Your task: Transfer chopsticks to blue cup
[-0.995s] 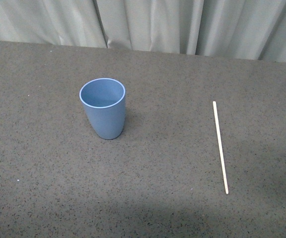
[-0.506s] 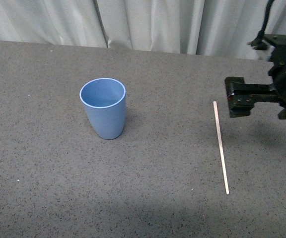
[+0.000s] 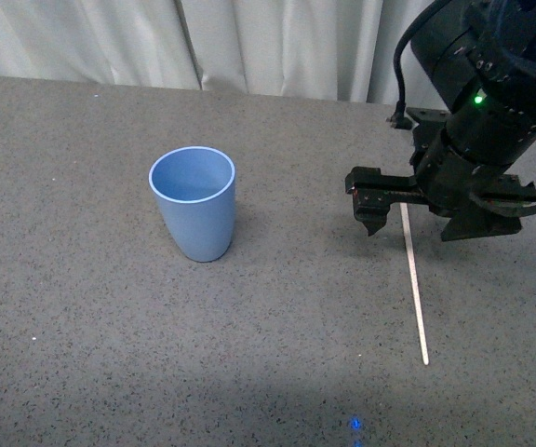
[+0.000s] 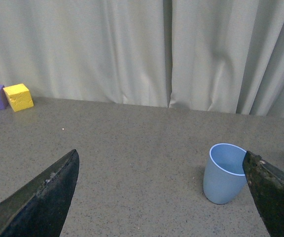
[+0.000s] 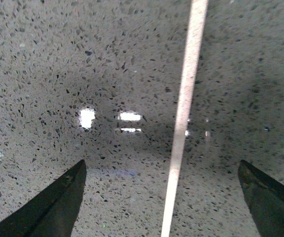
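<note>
standing upright, blue cup (image 3: 194,207) shows bare inside; chopstick lies on table (image 3: 82,326)

The surface (image 3: 82,354) is overlooked obliquely from the front. The blue cup (image 3: 194,205) is shared with the low, level left wrist view, the chopstick (image 3: 415,289) with the close, downward right wrist view.

Soft, even light; dim band across the near table (image 3: 110,410); white glare spots (image 5: 87,117) in the right wrist view.

The blue cup (image 3: 194,209) looks like smooth, matt plastic. The chopstick (image 3: 415,289) seems pale bare wood. The speckled tabletop (image 3: 82,307) glints faintly.
</note>
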`<state>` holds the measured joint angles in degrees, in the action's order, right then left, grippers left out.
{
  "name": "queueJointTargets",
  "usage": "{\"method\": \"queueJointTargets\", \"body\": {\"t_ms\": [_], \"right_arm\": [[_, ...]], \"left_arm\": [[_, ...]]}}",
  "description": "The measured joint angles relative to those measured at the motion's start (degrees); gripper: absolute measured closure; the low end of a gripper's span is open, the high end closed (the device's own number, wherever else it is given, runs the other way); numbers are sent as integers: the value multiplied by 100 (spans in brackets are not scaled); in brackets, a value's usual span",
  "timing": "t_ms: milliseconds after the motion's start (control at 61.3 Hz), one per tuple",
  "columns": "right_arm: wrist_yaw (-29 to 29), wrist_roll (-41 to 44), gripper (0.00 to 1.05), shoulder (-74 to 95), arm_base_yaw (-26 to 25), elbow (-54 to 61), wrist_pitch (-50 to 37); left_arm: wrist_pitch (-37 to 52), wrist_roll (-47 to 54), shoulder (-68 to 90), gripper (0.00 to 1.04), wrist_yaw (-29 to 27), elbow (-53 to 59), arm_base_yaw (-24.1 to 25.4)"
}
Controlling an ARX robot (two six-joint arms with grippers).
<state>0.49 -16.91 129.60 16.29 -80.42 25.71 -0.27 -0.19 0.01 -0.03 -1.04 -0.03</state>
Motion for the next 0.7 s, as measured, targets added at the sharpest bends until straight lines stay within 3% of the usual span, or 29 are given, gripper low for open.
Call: {"method": "queueJointTargets", "body": {"t_ms": [179, 245, 538, 702], "right_arm": [[-13, -142, 45, 339, 48, -280, 144], [72, -232, 61, 448, 72, -428, 291], [107, -483, 103, 505, 61, -503, 258], [39, -614, 104, 407, 11, -310, -7]], "left_arm": [[0, 0, 0, 7, 0, 0, 0], [0, 2, 0, 7, 0, 0, 0], [0, 2, 0, 7, 2, 0, 0], [0, 0, 0, 7, 0, 0, 0]]}}
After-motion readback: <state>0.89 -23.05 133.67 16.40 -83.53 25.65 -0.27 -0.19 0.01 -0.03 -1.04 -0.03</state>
